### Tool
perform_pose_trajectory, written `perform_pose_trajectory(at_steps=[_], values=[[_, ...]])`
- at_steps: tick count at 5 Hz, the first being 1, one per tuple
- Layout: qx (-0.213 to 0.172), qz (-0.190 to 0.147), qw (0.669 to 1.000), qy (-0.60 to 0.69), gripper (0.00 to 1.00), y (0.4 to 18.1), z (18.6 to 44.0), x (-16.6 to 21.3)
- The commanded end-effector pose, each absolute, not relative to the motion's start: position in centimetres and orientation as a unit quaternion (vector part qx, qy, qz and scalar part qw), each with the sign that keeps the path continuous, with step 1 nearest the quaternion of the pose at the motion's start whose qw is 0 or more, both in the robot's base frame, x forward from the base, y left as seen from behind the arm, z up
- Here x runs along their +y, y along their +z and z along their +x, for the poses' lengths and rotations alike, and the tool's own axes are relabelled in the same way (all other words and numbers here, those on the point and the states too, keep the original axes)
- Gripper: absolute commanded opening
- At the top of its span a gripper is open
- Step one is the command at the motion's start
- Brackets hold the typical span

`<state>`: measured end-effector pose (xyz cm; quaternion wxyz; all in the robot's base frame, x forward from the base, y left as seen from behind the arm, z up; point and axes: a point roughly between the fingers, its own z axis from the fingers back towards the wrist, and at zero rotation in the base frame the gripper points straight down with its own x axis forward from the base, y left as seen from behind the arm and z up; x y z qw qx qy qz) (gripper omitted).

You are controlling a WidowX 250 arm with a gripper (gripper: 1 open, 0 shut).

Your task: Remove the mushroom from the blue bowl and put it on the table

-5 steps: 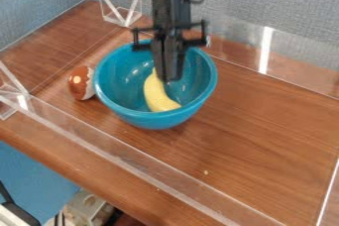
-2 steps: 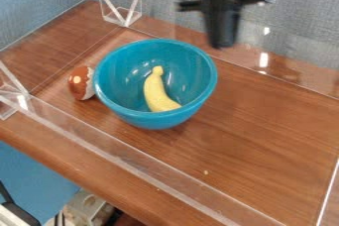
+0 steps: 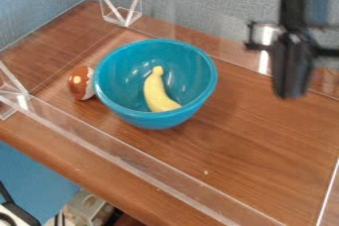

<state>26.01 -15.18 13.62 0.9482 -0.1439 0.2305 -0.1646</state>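
— Fingers [image 3: 290, 89] are pressed right together, far as I can see, and nothing is caught between them. They hang dark and a bit blurred over the right side of the surface [image 3: 252, 156], well clear of the blue bowl [image 3: 157, 84].

— So where's the mushroom [image 3: 82, 82]?

— Outside the bowl, on the wood, tucked against the bowl's left wall and close to the clear acrylic wall [image 3: 54, 109] that runs along the near-left edge. Reddish-brown cap, pale bit facing the bowl.

— Anything inside the bowl?

— Just a yellow banana piece [image 3: 159, 92], lying along the bottom.

— How much room is there to move about?

— Plenty on the right and toward the front: bare wood from the bowl out to the low clear walls. The left is tight, since the bowl sits near that edge with the mushroom squeezed into the gap. At the back left corner there is a clear bracket [image 3: 122, 10] standing up from the wall.
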Motion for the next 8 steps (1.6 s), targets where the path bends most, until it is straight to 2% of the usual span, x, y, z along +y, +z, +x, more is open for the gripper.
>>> perform_pose_trajectory(at_steps=[1, 2, 4, 5, 6, 8], values=[[0.184, -0.151, 0.958, -0.162, 0.0, 16.3, 24.3, -16.1], [0.185, -0.149, 0.96, -0.148, 0.0, 16.1, 23.2, -16.8], [0.196, -0.141, 0.956, -0.169, 0.0, 15.7, 24.1, -13.8], [0.199, -0.136, 0.952, -0.188, 0.0, 15.4, 23.6, -14.1], [0.203, -0.129, 0.947, -0.212, 0.0, 14.8, 22.9, -14.8], [0.208, -0.125, 0.943, -0.227, 0.0, 12.3, 21.4, -14.9]])
